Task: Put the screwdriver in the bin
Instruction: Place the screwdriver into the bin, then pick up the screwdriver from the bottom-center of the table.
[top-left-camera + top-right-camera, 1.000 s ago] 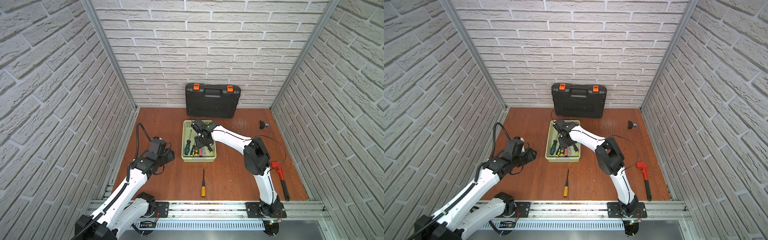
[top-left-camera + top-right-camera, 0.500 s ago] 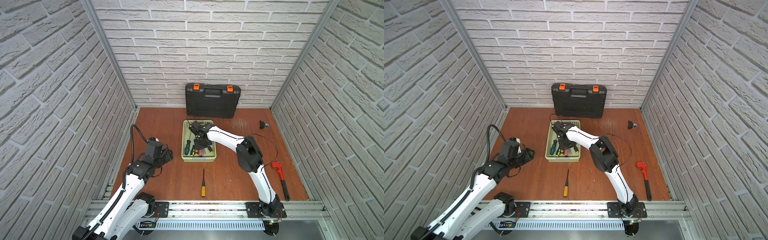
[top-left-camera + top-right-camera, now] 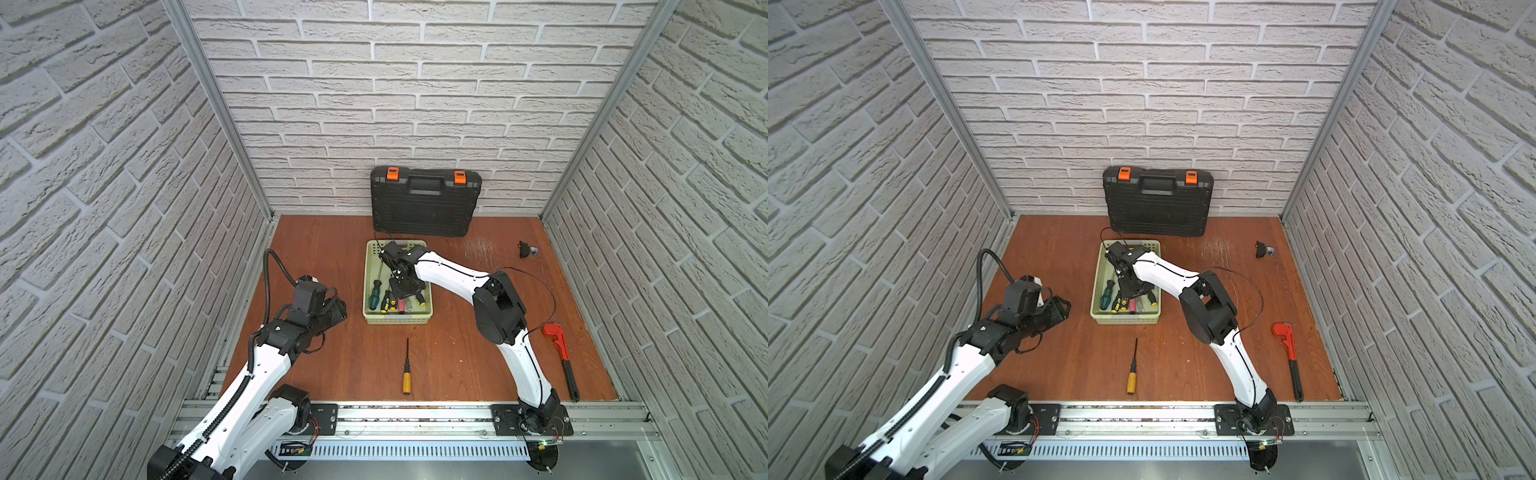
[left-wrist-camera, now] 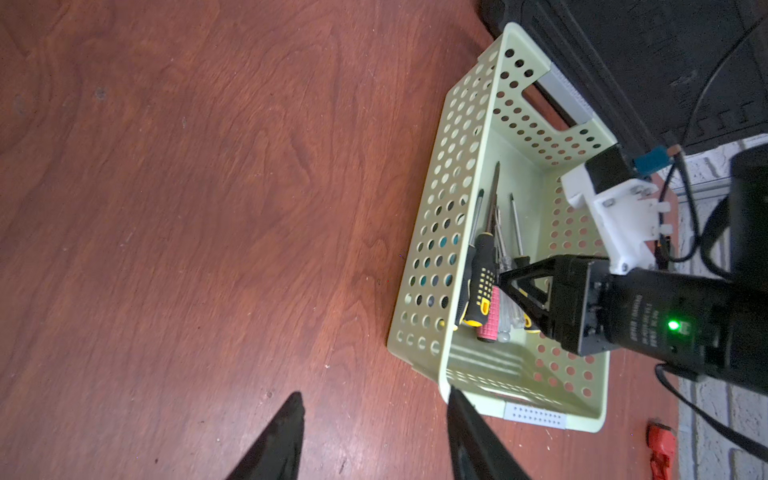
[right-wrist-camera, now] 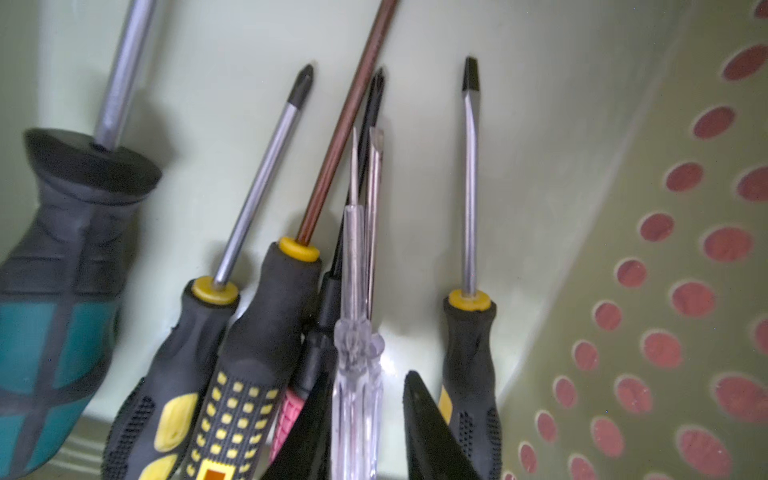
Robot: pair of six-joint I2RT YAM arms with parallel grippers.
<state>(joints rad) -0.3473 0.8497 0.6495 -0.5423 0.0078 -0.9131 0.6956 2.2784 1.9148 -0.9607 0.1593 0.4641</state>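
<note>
Right wrist view: clear screwdriver (image 5: 357, 374) lies in bin (image 5: 582, 199) between parted right fingers (image 5: 428, 436).

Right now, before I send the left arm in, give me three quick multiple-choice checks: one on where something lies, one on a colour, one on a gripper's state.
1. Where does the orange-handled screwdriver lie?
A) on the table, in front of the bin
B) inside the bin
C) leaning on the brick wall

2. What colour is the head of the pipe wrench?
A) blue
B) red
C) yellow

3. The left gripper is:
A) shut on a screwdriver
B) shut, empty
C) open, empty

Answers:
1. A: both top views show it alone on the wood, nearer the robot's base than the bin.
2. B: its head is red and its handle black.
3. C: the left wrist view shows its fingers apart with only table between them.
</note>
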